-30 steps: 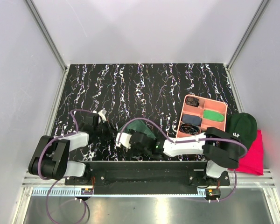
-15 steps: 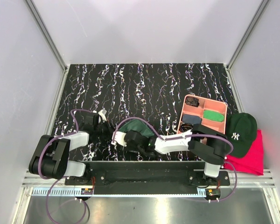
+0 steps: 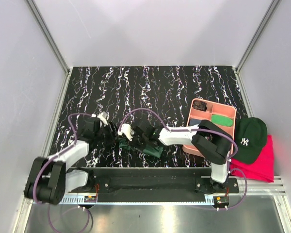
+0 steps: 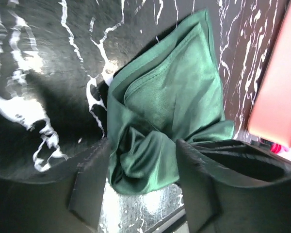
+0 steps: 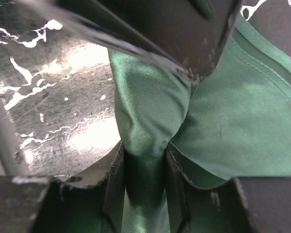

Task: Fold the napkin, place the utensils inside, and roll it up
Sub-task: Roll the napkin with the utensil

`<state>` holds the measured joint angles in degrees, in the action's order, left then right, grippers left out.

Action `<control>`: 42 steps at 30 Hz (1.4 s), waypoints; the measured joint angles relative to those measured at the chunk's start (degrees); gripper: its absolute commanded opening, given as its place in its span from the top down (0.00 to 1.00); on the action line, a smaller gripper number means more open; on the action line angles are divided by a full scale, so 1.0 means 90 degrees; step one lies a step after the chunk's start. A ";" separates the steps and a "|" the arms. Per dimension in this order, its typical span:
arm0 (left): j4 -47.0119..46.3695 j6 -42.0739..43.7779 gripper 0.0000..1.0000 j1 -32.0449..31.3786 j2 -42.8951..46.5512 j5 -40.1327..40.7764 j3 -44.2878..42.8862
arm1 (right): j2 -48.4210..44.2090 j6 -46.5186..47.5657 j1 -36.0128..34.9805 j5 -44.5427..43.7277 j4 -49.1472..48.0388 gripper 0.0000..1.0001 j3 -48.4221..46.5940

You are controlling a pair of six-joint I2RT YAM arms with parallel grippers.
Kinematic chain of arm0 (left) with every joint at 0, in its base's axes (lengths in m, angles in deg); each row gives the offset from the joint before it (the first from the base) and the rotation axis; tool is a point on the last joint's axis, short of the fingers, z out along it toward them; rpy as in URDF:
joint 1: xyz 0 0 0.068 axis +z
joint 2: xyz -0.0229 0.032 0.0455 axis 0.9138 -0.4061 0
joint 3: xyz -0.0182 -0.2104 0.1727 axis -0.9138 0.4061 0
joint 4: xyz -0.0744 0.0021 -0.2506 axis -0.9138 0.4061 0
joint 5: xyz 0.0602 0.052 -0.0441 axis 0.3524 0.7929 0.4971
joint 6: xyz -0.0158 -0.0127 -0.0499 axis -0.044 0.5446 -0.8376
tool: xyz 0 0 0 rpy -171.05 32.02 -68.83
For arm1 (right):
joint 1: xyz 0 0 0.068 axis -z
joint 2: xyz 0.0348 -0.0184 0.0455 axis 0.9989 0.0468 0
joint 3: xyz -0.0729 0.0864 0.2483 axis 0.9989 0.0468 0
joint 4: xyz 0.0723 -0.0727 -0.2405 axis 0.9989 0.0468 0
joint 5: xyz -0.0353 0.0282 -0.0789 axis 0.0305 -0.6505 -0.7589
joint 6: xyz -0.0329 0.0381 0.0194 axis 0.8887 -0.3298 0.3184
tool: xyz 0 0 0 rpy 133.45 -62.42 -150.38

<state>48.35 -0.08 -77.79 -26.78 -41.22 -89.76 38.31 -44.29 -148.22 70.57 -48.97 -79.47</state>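
The napkin [image 4: 165, 107], a dark green, slightly shiny cloth, is lying crumpled in folds on the black marbled table [image 3: 150, 92], near its front edge. The right end effector [image 5: 144, 162] is pinching one fold. The left end effector [image 4: 143, 148] is standing spread over the bunched end.

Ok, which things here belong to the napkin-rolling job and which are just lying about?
In the job: napkin, pinched by the right gripper; left gripper, open around it; utensils, out of sight.
Lying about: pink tray, green swatch in it, dark green cap, pink-red cloth.
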 measured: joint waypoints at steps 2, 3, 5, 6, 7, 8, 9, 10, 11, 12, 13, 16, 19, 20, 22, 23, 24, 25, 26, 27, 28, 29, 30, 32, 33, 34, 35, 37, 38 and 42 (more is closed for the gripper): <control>0.0216 -0.0005 0.36 0.0000 0.0432 0.0248 0.0039 | 0.0015 -0.0087 0.0153 0.0357 0.0036 0.62 -0.0027; 0.0316 -0.0002 0.36 0.0000 0.0661 0.0374 0.0075 | 0.0022 -0.0138 0.0223 0.0527 0.0080 0.62 -0.0046; 0.0413 -0.0007 0.36 0.0000 0.1071 0.0576 0.0185 | 0.0034 -0.0221 0.0335 0.0818 0.0238 0.61 -0.0104; 0.0435 -0.0002 0.36 0.0000 0.1217 0.0639 0.0245 | 0.0036 -0.0255 0.0372 0.0928 0.0311 0.61 -0.0129; 0.0461 0.0005 0.36 0.0000 0.1423 0.0697 0.0340 | 0.0044 -0.0299 0.0430 0.1105 0.0459 0.61 -0.0177; 0.0493 0.0019 0.36 0.0000 0.1549 0.0721 0.0398 | 0.0058 -0.0323 0.0469 0.1229 0.0559 0.61 -0.0214; 0.0529 0.0044 0.36 0.0000 0.1676 0.0736 0.0464 | 0.0087 -0.0350 0.0517 0.1392 0.0699 0.61 -0.0272; 0.0559 0.0075 0.36 0.0000 0.1802 0.0736 0.0534 | 0.0146 -0.0381 0.0583 0.1569 0.0843 0.61 -0.0367; 0.0561 0.0104 0.36 -0.0007 0.1868 0.0733 0.0566 | 0.0189 -0.0398 0.0627 0.1700 0.0916 0.61 -0.0427; 0.0571 0.0143 0.36 -0.0012 0.1931 0.0716 0.0585 | 0.0245 -0.0427 0.0690 0.1865 0.1025 0.61 -0.0510; 0.0551 0.0172 0.36 -0.0017 0.1960 0.0704 0.0595 | 0.0313 -0.0464 0.0758 0.2023 0.1115 0.61 -0.0588; 0.0474 0.0231 0.36 -0.0051 0.2018 0.0614 0.0651 | 0.0537 -0.0578 0.1005 0.2579 0.1372 0.61 -0.0826; 0.0340 0.0265 0.36 -0.0109 0.2059 0.0515 0.0765 | 0.0809 -0.0738 0.1287 0.3201 0.1542 0.63 -0.1054; 0.0313 0.0279 0.36 -0.0126 0.2062 0.0486 0.0792 | 0.0935 -0.0794 0.1392 0.3441 0.1608 0.63 -0.1161; 0.0202 0.0299 0.36 -0.0170 0.2062 0.0423 0.0860 | 0.1207 -0.0911 0.1596 0.3942 0.1698 0.63 -0.1367; 0.0168 0.0311 0.36 -0.0192 0.2062 0.0396 0.0877 | 0.1316 -0.0964 0.1681 0.4155 0.1736 0.62 -0.1447; 0.0124 0.0316 0.36 -0.0219 0.2059 0.0372 0.0882 | 0.1460 -0.1013 0.1766 0.4388 0.1787 0.62 -0.1552; 0.0087 0.0325 0.36 -0.0233 0.2057 0.0364 0.0882 | 0.1549 -0.1037 0.1812 0.4554 0.1824 0.62 -0.1615; 0.0039 0.0338 0.36 -0.0248 0.2057 0.0355 0.0882 | 0.1654 -0.1069 0.1872 0.4741 0.1882 0.62 -0.1698; -0.0029 0.0357 0.36 -0.0265 0.2047 0.0350 0.0882 | 0.1768 -0.1095 0.1919 0.4925 0.1931 0.62 -0.1783; -0.0107 0.0381 0.36 -0.0277 0.2030 0.0350 0.0882 | 0.1880 -0.1127 0.1960 0.5105 0.1977 0.62 -0.1868; -0.0175 0.0415 0.36 -0.0289 0.1999 0.0350 0.0882 | 0.1982 -0.1158 0.2001 0.5277 0.2011 0.62 -0.1936; -0.0233 0.0444 0.36 -0.0301 0.1955 0.0355 0.0882 | 0.2074 -0.1185 0.2035 0.5433 0.2042 0.62 -0.1994; -0.0325 0.0517 0.37 -0.0328 0.1858 0.0355 0.0882 | 0.2217 -0.1207 0.2076 0.5693 0.2089 0.62 -0.2086; -0.0355 0.0539 0.37 -0.0338 0.1812 0.0355 0.0882 | 0.2293 -0.1224 0.2093 0.5809 0.2103 0.62 -0.2130; -0.0401 0.0580 0.38 -0.0352 0.1739 0.0355 0.0879 | 0.2358 -0.1241 0.2106 0.5928 0.2127 0.62 -0.2176; -0.0461 0.0614 0.38 -0.0364 0.1661 0.0352 0.0879 | 0.2419 -0.1253 0.2113 0.6035 0.2142 0.62 -0.2212; -0.0602 0.0651 0.40 -0.0403 0.1494 0.0347 0.0877 | 0.2521 -0.1277 0.2120 0.6210 0.2176 0.62 -0.2266; -0.0673 0.0668 0.41 -0.0430 0.1404 0.0342 0.0874 | 0.2565 -0.1287 0.2120 0.6278 0.2195 0.62 -0.2293; -0.0996 0.0714 0.45 -0.0534 0.1049 0.0287 0.0867 | 0.2691 -0.1302 0.2125 0.6484 0.2237 0.62 -0.2358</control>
<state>39.39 6.34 -82.60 -17.33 -38.64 -81.96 62.53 -56.00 -129.10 128.93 -28.84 -100.70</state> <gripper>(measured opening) 0.575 0.383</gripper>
